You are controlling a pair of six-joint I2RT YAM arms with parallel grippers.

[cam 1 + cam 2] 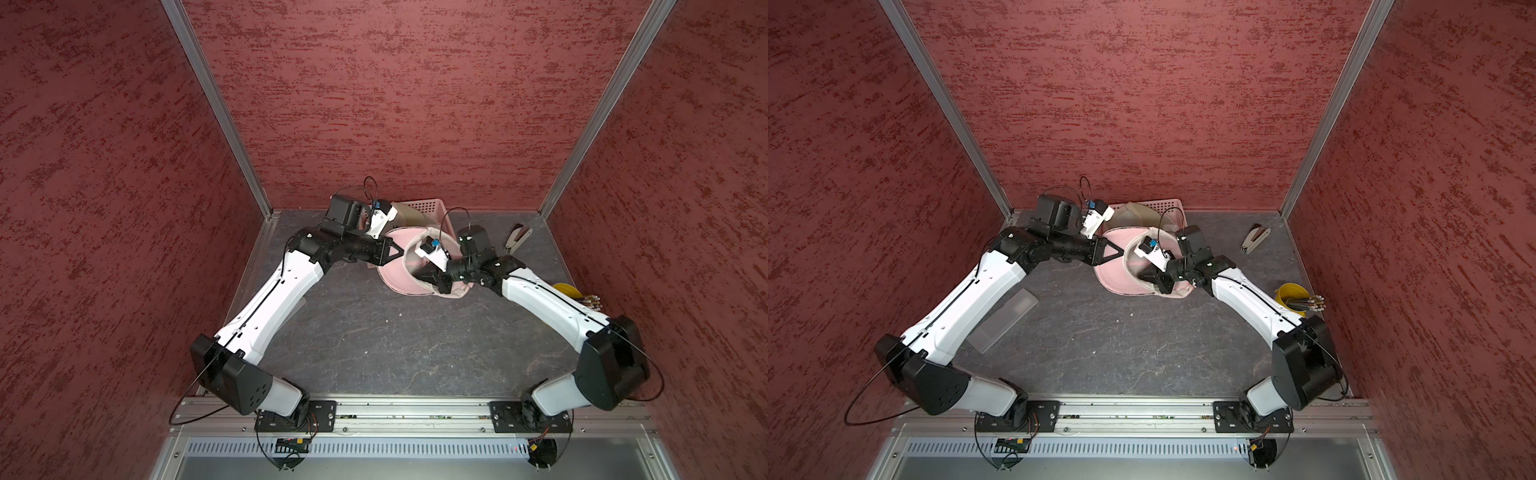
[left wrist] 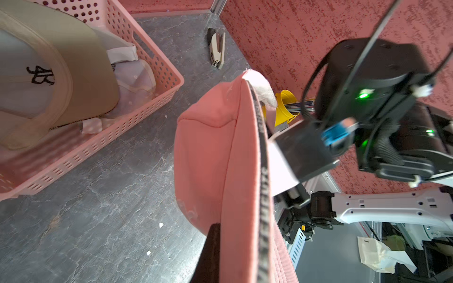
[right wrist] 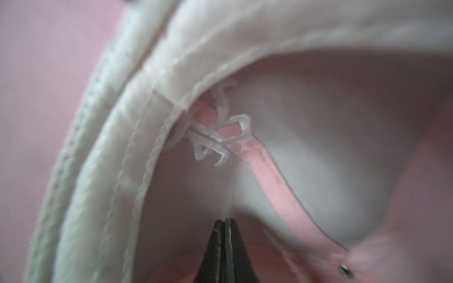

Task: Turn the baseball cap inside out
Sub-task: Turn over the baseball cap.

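Note:
The pink baseball cap point(image 1: 397, 279) point(image 1: 1116, 279) is held up above the back middle of the table, its white-lined hollow facing up. My left gripper point(image 1: 400, 249) point(image 1: 1122, 252) is shut on the cap's rim. In the left wrist view one dark finger point(image 2: 210, 252) lies against the pink crown point(image 2: 208, 152), and the other is hidden behind the fabric. My right gripper point(image 1: 419, 275) point(image 1: 1144, 276) reaches down into the hollow. In the right wrist view its jaws point(image 3: 225, 220) are shut, tips against the pale lining point(image 3: 318, 147) beside a pink seam tape.
A pink perforated basket point(image 1: 430, 205) point(image 2: 147, 103) at the back wall holds a beige cap point(image 2: 73, 73). A stapler point(image 1: 517, 237) point(image 1: 1254, 240) lies back right. A yellow cup of pencils point(image 1: 1289, 296) stands by the right arm. A clear plastic sheet point(image 1: 1007, 318) lies under the left arm.

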